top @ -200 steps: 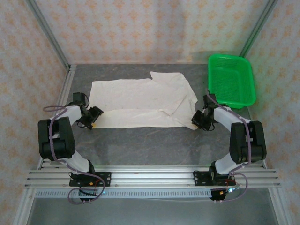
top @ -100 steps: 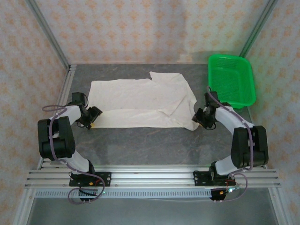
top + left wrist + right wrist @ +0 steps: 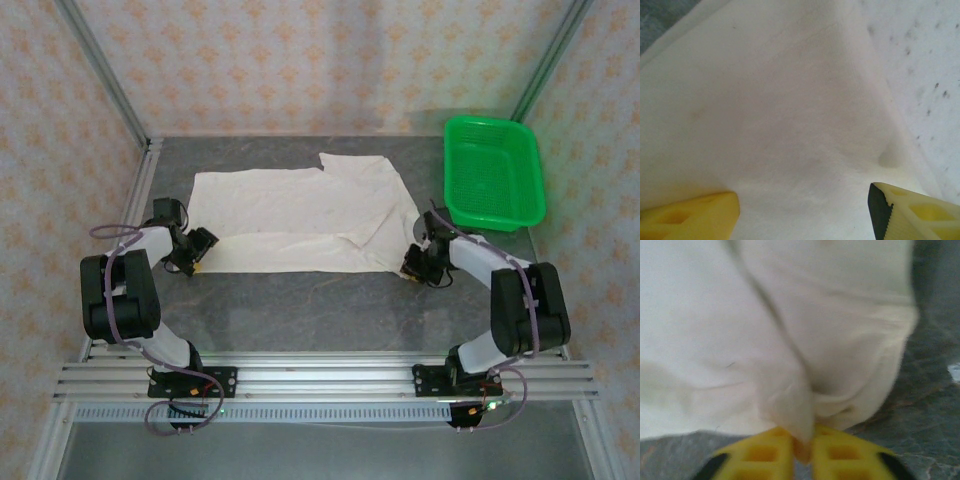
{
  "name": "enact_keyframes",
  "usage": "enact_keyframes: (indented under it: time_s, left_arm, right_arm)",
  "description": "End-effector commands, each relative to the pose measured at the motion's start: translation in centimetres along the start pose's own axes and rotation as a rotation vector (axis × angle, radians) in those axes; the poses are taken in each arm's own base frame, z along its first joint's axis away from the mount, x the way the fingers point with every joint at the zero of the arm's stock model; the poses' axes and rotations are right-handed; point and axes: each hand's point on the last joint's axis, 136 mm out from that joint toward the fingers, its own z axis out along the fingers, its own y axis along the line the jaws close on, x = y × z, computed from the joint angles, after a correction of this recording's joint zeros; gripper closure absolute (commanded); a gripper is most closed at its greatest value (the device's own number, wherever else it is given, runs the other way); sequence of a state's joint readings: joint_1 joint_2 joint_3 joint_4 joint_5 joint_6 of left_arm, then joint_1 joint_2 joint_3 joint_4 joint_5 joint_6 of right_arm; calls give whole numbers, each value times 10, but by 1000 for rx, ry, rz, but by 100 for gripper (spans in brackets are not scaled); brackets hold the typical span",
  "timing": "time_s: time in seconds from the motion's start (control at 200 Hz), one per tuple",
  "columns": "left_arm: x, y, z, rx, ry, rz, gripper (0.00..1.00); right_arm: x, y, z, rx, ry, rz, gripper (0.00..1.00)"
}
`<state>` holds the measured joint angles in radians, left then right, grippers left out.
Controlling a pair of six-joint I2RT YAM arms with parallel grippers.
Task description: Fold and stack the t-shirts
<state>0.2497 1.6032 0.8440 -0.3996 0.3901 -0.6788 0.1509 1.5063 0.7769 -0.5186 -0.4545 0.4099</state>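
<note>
The off-white t-shirt lies spread flat on the grey table, plain face up, with one sleeve folded over at the right. My left gripper hovers at the shirt's near left edge. In the left wrist view it is open, with cloth under the gap and nothing pinched. My right gripper sits at the shirt's near right corner. The right wrist view shows it shut on a bunched fold of the shirt, cloth squeezed between the yellow fingers.
An empty green plastic basket stands at the back right, just beyond the right arm. Bare grey tabletop runs between the shirt and the arm bases. Patterned walls and metal frame posts enclose the table on three sides.
My right gripper has shifted a little left and nearer, onto the shirt's near right corner, now pinching it. The left arm has not moved.
</note>
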Motion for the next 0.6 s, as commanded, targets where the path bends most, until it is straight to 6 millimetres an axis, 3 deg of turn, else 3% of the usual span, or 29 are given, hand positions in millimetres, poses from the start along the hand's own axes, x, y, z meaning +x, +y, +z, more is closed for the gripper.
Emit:
enact_keyframes:
  time_s: [0.0,0.155,0.415,0.595]
  left_arm:
    - [19,34,11,-107,64,8,28]
    - [22,54,4,-188,77,11,28]
    - [37,67,1,-208,88,-13,28]
    - [53,81,-8,-232,105,-7,28]
  right_arm:
    - [-16,-13,-17,122,-79,-3,97]
    - [-9,-30,-41,230,-76,-25,100]
    - [22,-66,-51,355,-41,26,100]
    - [21,-74,-61,412,-62,64,100]
